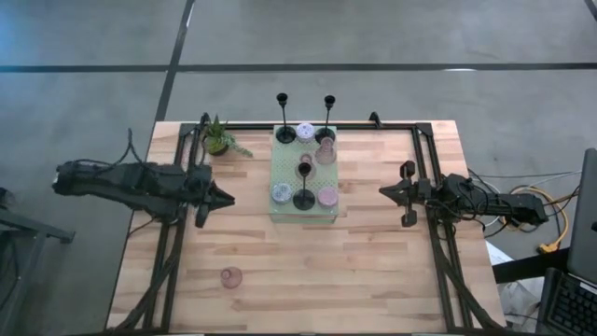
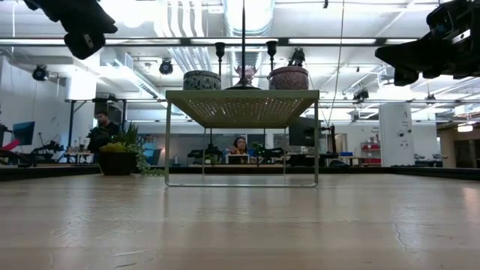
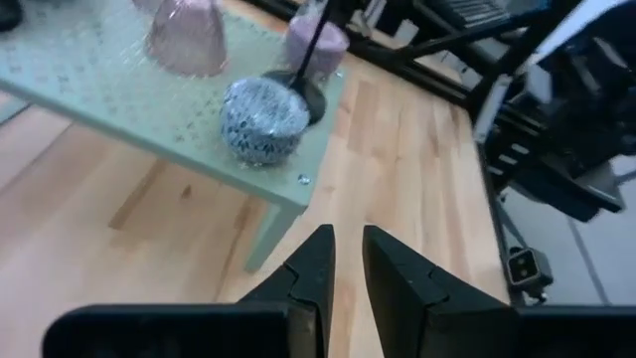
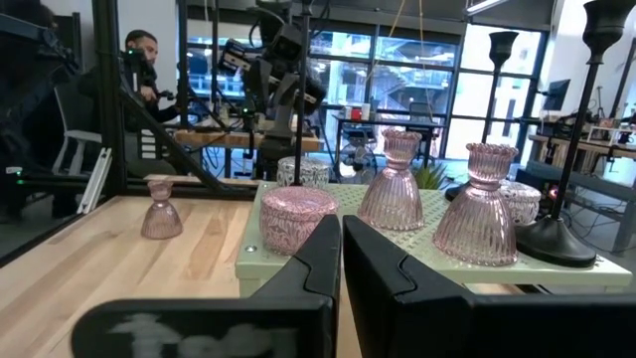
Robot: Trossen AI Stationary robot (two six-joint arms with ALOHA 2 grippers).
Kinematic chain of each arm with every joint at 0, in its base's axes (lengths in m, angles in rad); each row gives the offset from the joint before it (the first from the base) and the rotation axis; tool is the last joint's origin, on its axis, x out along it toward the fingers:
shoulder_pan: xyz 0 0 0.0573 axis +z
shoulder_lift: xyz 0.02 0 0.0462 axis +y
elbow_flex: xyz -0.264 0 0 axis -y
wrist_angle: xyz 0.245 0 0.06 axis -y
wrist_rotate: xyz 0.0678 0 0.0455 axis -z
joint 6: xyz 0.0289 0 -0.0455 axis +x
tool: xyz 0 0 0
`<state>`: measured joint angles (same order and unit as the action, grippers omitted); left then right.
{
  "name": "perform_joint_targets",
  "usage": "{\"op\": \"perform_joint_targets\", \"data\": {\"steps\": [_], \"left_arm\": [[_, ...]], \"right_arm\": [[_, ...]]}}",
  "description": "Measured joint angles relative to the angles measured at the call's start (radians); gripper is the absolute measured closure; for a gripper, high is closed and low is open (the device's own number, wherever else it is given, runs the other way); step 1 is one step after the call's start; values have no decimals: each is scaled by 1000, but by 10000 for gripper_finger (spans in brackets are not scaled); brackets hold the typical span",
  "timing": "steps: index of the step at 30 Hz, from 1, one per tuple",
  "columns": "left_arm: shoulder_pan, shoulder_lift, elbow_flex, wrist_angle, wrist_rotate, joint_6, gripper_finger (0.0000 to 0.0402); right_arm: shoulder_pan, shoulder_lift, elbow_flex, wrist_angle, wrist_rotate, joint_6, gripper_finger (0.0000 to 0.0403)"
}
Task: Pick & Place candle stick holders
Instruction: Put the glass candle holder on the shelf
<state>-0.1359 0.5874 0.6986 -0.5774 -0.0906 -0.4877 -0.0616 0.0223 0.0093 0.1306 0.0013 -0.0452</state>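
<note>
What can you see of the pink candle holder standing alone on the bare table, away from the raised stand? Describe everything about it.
The lone pink candle holder is a small piece of translucent pink ribbed glass, it seems, with a flared bell-shaped base, a narrow waist and a small cup on top. It stands upright on the wooden table, near the front corner on the left arm's side, well apart from the pale green stand that carries the other holders. Nothing touches it except the tabletop; neither gripper is near it.

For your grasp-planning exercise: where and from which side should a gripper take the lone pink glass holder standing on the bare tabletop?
Probably grip the pink glass holder at its narrow neck, descending from above. It stands upright on its flared base, alone on the wooden table, so nothing crowds the fingers.
</note>
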Motion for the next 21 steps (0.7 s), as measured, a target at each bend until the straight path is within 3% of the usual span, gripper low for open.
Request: {"op": "perform_joint_targets", "data": {"steps": [5, 9, 12, 21], "left_arm": [[-92, 44, -4, -2, -83, 17, 344], [-147, 80, -20, -2, -69, 173, 353], [-155, 102, -36, 7, -5, 244, 360], [-159, 131, -150, -17, 134, 34, 375]], "right_arm": [[0, 0, 0, 0, 0, 0, 394], [0, 0, 0, 0, 0, 0, 394], [0, 0, 0, 0, 0, 0, 394], [0, 0, 0, 0, 0, 0, 394]]}}
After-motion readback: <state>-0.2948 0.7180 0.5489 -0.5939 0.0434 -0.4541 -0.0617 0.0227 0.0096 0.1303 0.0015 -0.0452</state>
